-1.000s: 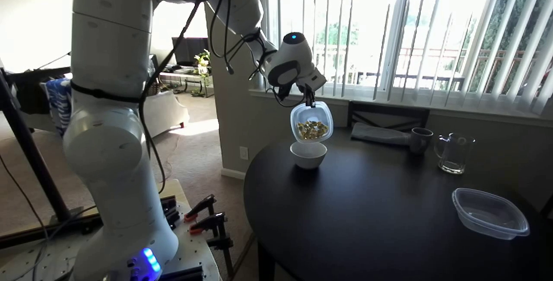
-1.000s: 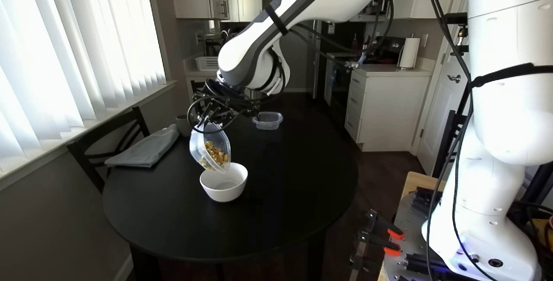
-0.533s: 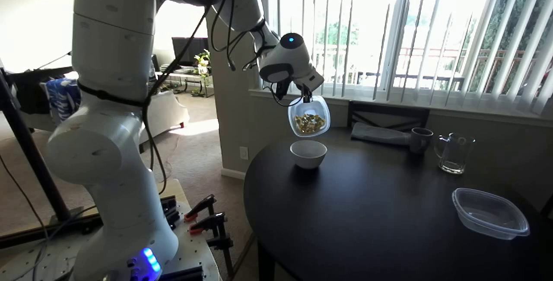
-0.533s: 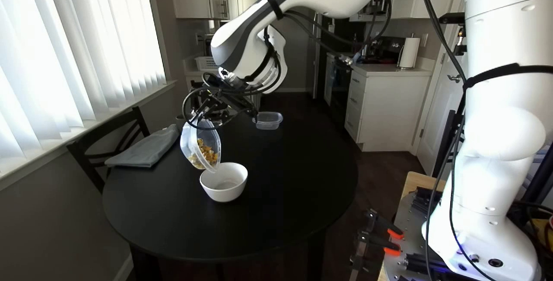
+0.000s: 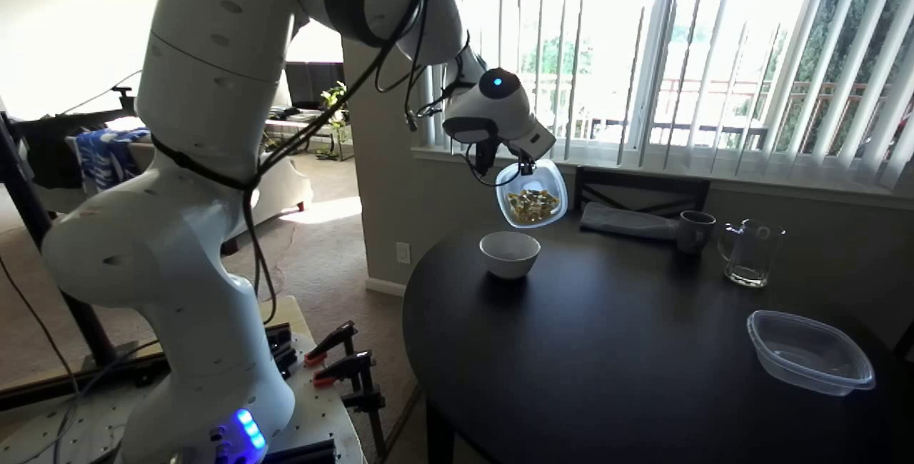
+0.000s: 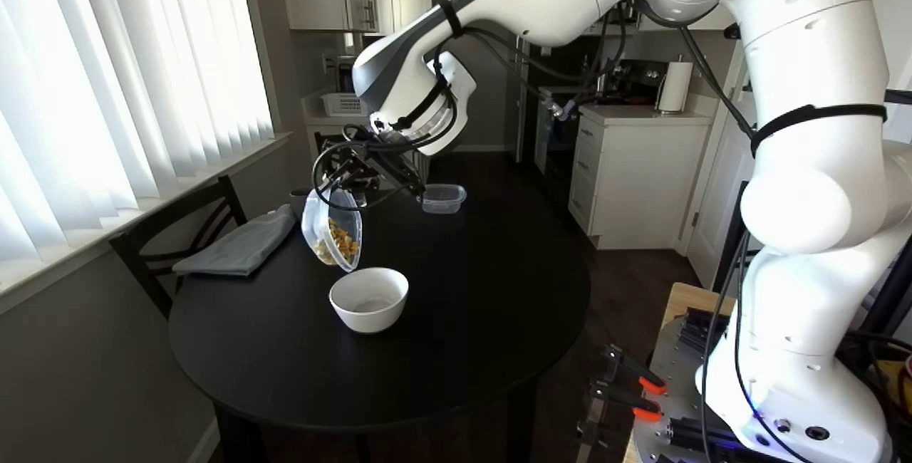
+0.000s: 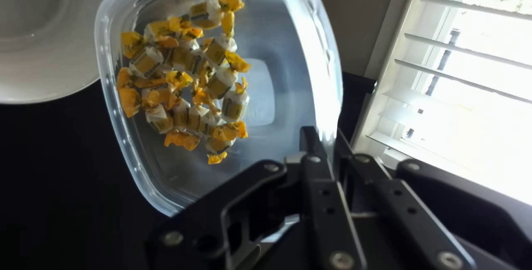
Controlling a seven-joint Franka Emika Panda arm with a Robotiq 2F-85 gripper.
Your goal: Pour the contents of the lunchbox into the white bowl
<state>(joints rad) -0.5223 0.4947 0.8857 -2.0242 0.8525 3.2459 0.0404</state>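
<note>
My gripper (image 7: 326, 139) is shut on one side wall of the translucent lunchbox (image 7: 286, 91). The lunchbox is tilted steeply and held in the air in both exterior views (image 5: 551, 180) (image 6: 313, 224). The contents (image 7: 183, 83), yellow and white wrapped pieces, lie heaped against its lower side; they also show in an exterior view (image 5: 533, 205). The white bowl (image 5: 510, 257) stands upright on the table, below and beside the lunchbox, not touching it. In an exterior view the bowl (image 6: 368, 313) looks empty inside. Part of it shows at the upper left of the wrist view (image 7: 70, 62).
A wider clear container (image 5: 810, 360) stands on the dark round table (image 5: 571, 350). A glass mug (image 5: 753, 257), a grey cup (image 5: 694, 232) and a folded grey cloth (image 5: 621, 221) are near the window side. A chair (image 6: 214, 210) stands by the window.
The lunchbox has risen a little and shifted sideways, away from above the bowl, still tilted. The contents have stayed inside it. The bowl has not moved.
</note>
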